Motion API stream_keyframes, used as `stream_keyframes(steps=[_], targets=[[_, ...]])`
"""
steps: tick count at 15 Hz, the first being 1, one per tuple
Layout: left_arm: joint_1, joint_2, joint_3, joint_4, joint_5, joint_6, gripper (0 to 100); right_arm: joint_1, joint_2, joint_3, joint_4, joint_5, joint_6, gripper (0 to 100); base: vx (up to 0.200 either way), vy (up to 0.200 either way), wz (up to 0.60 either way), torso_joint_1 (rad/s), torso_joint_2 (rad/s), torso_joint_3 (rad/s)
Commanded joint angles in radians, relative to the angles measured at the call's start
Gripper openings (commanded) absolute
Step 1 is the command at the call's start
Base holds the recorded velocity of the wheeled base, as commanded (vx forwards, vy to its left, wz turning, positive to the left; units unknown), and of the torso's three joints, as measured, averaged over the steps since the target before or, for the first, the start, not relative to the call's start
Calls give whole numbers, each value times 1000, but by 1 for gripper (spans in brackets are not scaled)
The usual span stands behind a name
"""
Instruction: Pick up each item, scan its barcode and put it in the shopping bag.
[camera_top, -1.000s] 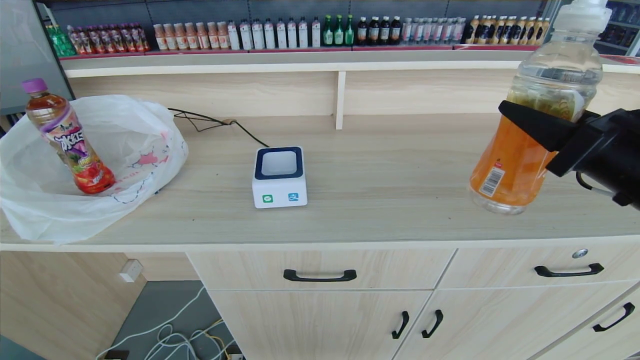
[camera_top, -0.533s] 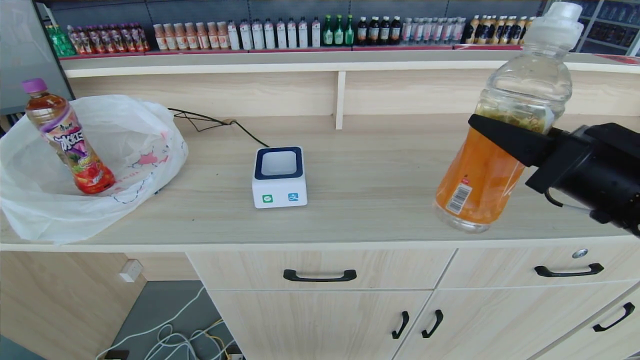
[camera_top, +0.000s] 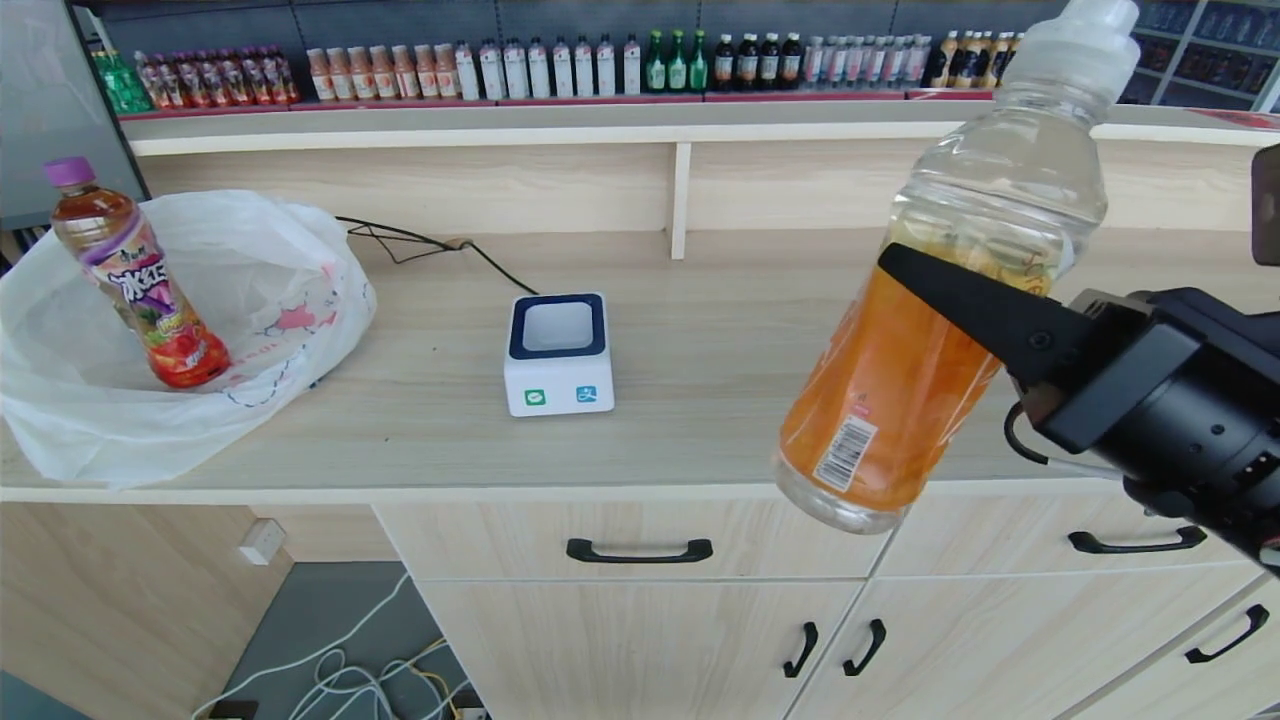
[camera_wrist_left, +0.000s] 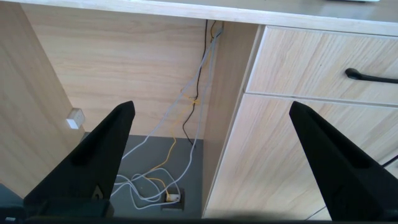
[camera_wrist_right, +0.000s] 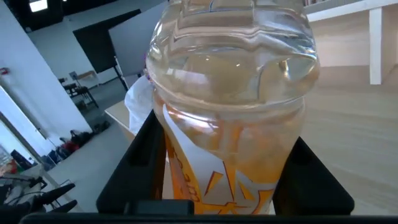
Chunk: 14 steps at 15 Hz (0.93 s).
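Observation:
My right gripper (camera_top: 965, 300) is shut on a clear bottle of orange drink (camera_top: 930, 330), held tilted in the air over the counter's front edge, to the right of the scanner; its barcode (camera_top: 845, 452) faces front. The right wrist view has the orange drink bottle (camera_wrist_right: 233, 124) between the gripper's two black fingers (camera_wrist_right: 140, 162). The white and blue scanner box (camera_top: 558, 352) sits mid-counter. At the left lies the open white shopping bag (camera_top: 250, 290) with a purple-capped tea bottle (camera_top: 135, 275) standing in it. My left gripper (camera_wrist_left: 211, 155) hangs open below the counter, in front of the cabinet.
A black cable (camera_top: 420, 240) runs from the scanner toward the back of the counter (camera_top: 720, 330). A raised back ledge with a divider (camera_top: 680, 195) bounds the counter. Drawers with black handles (camera_top: 640, 550) are below. Cables lie on the floor (camera_wrist_left: 155, 180).
My right gripper has carried the orange drink bottle left and toward the front edge, tilting it more. The bag, tea bottle and scanner have not moved.

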Motion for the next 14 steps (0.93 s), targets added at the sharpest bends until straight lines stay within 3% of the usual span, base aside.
stream_keyframes(steps=[1,4,14], targets=[[0,0,0,0,0,0,100,9,96,18,-96,41,9,0,0,0,0,0,0,0],[0,0,0,0,0,0,100,51,147,4,-188,88,19,0,0,0,0,0,0,0],[0,0,0,0,0,0,100,58,158,-34,-286,129,309,0,0,0,0,0,0,0]])
